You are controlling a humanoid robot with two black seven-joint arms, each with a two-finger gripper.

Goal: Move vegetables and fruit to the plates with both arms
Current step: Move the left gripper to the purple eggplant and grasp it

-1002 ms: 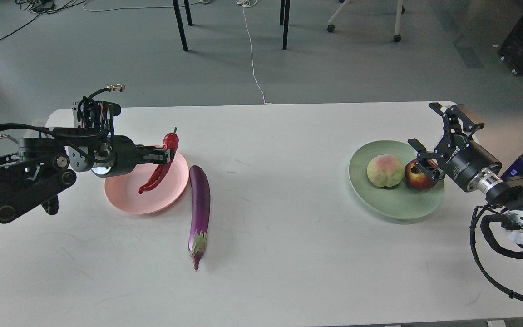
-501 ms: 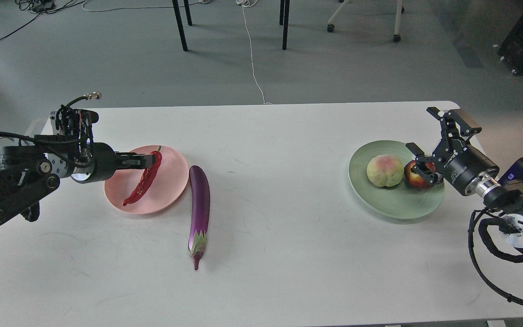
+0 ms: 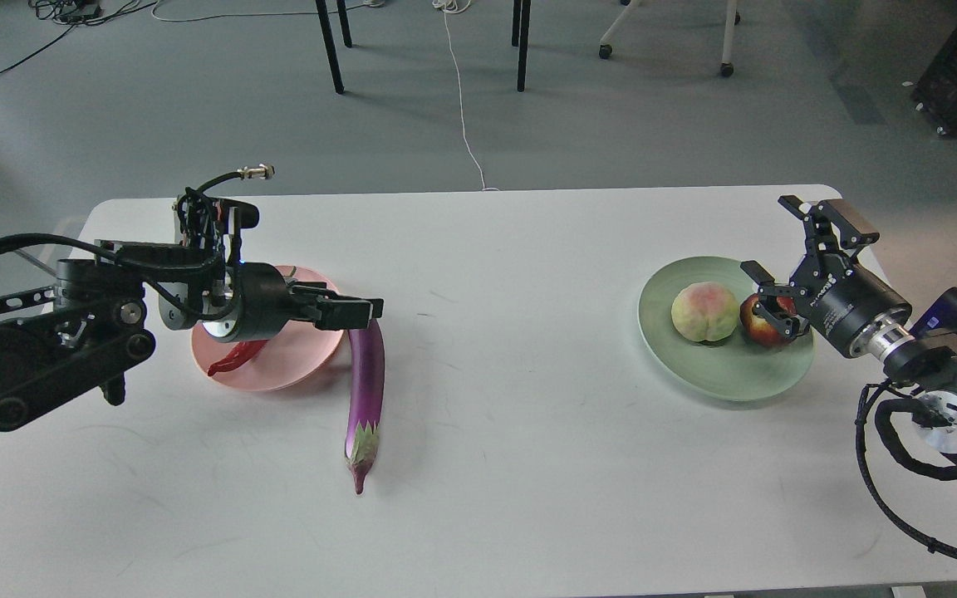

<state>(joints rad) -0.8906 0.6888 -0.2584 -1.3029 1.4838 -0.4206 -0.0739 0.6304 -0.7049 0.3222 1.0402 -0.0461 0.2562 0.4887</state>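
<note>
The red chili pepper [image 3: 228, 358] lies on the pale pink plate [image 3: 296, 365], mostly hidden under my left gripper [image 3: 366, 309]. That gripper is open and empty, reaching right across the plate with its fingertips just over the top end of the purple eggplant [image 3: 365, 382]. The eggplant lies on the table beside the plate, cap toward me. The peach [image 3: 703, 311] and the apple [image 3: 757, 325] rest on the pale green plate [image 3: 719, 374]. My right gripper [image 3: 769, 307] is open just over the apple from the right.
The white table [image 3: 528, 465] ends close behind both plates and to the right of my right arm. Loose black cables hang off the right arm [image 3: 902, 465]. Chair legs and a cable are on the floor beyond.
My left gripper has let go of the chili, which now lies on the pink plate, and has moved right to the eggplant's top end. The right gripper has hardly moved.
</note>
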